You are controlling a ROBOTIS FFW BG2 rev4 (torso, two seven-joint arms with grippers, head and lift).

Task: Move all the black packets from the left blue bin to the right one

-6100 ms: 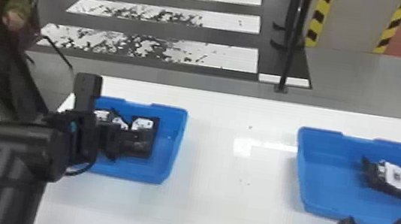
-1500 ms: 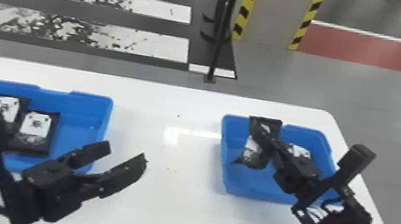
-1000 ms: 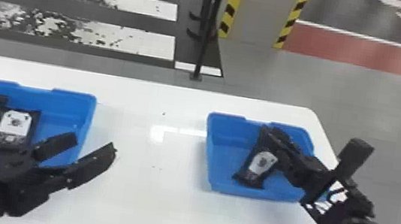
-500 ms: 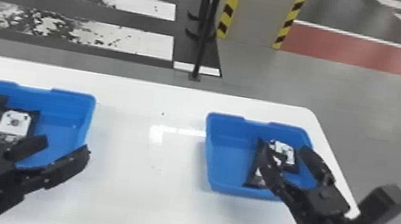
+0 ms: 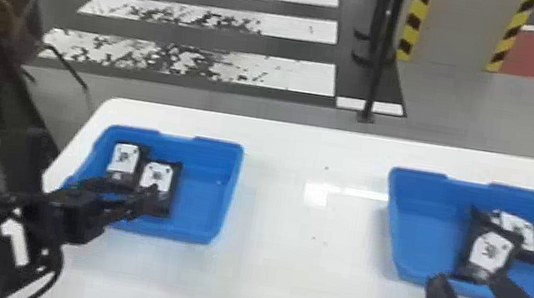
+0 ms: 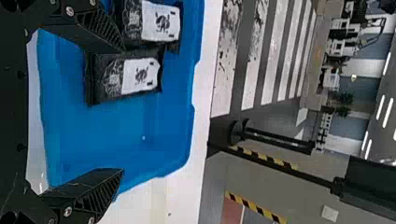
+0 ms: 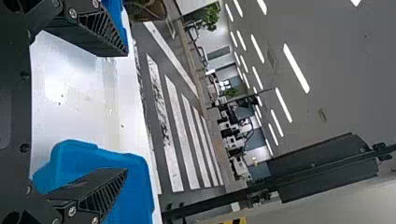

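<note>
While the right hand (image 5: 468, 279) hangs by the right bin's (image 5: 390, 205) near edge, the head view puts the left hand (image 5: 138, 191) over the left bin (image 5: 235, 181), nearer both the left packet (image 5: 124, 159) and right packet (image 5: 156, 179). In the left wrist view it's wide open and empty; the right packet runs near to far, roughly along the fingers, so I'd shift left before closing. The right wrist view shows that hand spread too, nothing held.

White table (image 5: 296, 287) — two blue bins (image 5: 209, 193) on it, well apart
</note>
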